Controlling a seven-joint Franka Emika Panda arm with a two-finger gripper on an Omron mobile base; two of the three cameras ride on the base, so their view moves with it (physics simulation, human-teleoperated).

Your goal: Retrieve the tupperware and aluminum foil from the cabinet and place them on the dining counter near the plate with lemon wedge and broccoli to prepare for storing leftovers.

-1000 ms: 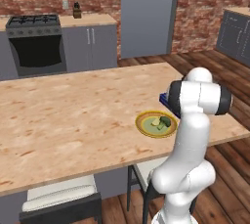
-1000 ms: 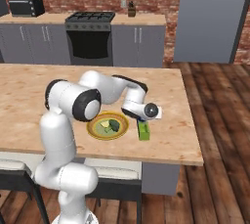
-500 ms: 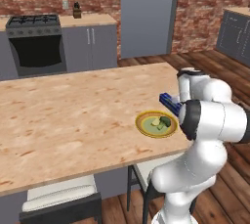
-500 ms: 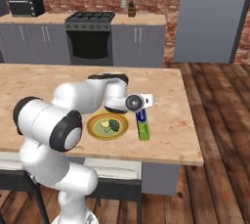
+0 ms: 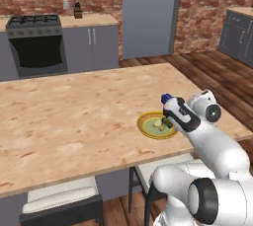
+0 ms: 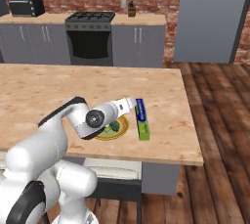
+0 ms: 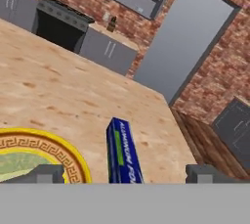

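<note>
Table: big wood-grain table (image 5: 74, 116), I'm parked at its near edge toward the right corner.
Plate: yellow-rimmed plate (image 6: 122, 129) with broccoli (image 6: 114, 126), close to that edge.
Foil: aluminum foil (image 6: 142, 118) lies flat just right of the plate. Probably light, stiff cardboard, so grab across the narrow sides mid-length.
Gripper: gripper (image 7: 124, 173) spread wide, empty, raised clear of the box.

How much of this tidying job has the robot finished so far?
Done: the aluminum foil lies on the dining counter beside the plate. In hand: nothing; the open gripper is raised clear of the box. Left: the tupperware isn't on the counter yet.
</note>
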